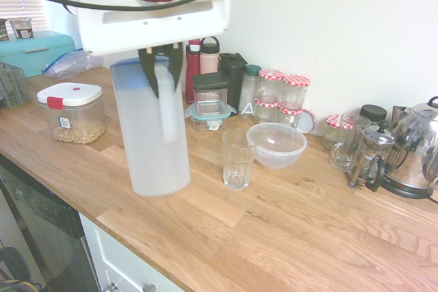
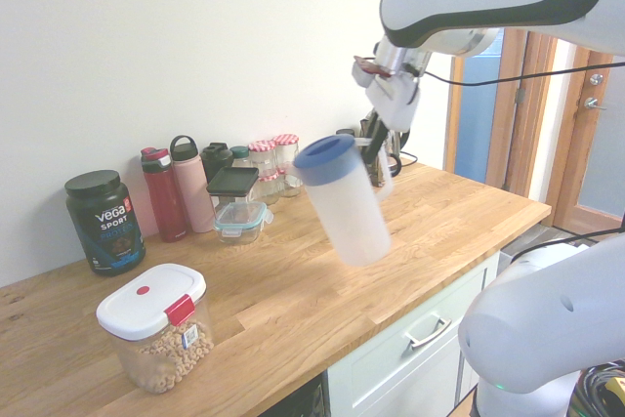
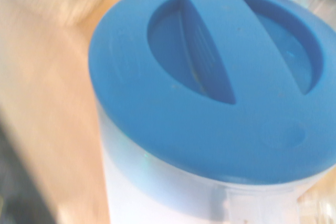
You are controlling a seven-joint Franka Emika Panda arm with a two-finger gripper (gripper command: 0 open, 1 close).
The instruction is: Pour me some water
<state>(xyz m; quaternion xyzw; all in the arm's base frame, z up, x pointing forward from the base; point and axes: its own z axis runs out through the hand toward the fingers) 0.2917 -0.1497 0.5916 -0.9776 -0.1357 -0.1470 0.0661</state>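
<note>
- First exterior view: the pitcher [image 1: 150, 135] with the water hangs in the air above the wooden counter [image 1: 287, 230], clear of it, just beside the drinking glass [image 1: 237, 158].
- The gripper [image 1: 164, 73] is clamped on the pitcher's side handle, fingers pinched narrow.
- Second exterior view: the pitcher [image 2: 344, 199] is tilted, its blue lid [image 2: 323, 160] on.
- Just behind the glass sits a clear bowl [image 1: 276, 144].
- Well away from the glass, past the pitcher, stands a cereal box [image 1: 71, 112].

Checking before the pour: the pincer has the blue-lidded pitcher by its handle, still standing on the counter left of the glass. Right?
Not standing: the pitcher hangs tilted in the air, clear of the counter, as the second exterior view shows. The pincer does grip its handle, left of the glass.
</note>
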